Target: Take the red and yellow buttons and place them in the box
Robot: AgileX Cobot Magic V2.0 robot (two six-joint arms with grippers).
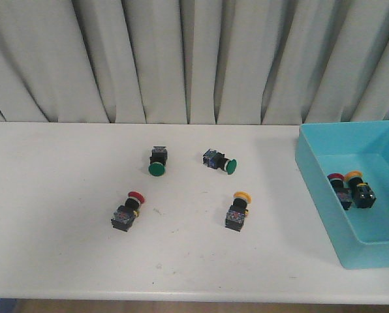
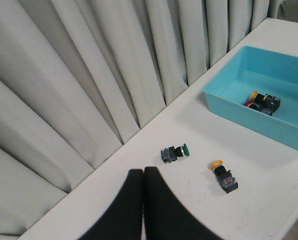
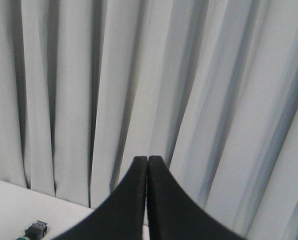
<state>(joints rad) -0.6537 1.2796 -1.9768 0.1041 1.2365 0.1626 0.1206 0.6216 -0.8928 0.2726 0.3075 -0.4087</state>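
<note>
Desk point(image 1: 51, 195): white, curtain behind, carries everything.
Box point(image 1: 325, 195): turquoise, at 3 o'clock on the desk; one red button point(image 1: 338, 184) and one yellow button point(image 1: 359, 186) already lie inside, touching.
Loose red button point(image 1: 127, 212): at 8 o'clock from desk centre, on its side.
Loose yellow button point(image 1: 238, 211): at 5 o'clock, nearer the box.
Green buttons point(image 1: 157, 161): two at 12 o'clock; leave them.
My left end effector point(image 2: 143, 172): fingers pressed together, empty, raised.
My right end effector point(image 3: 147, 161): pressed together, empty, facing the curtain.
Risk: I judge a closed approach would knock a button away; round caps may roll, or I might grab a green one.
</note>
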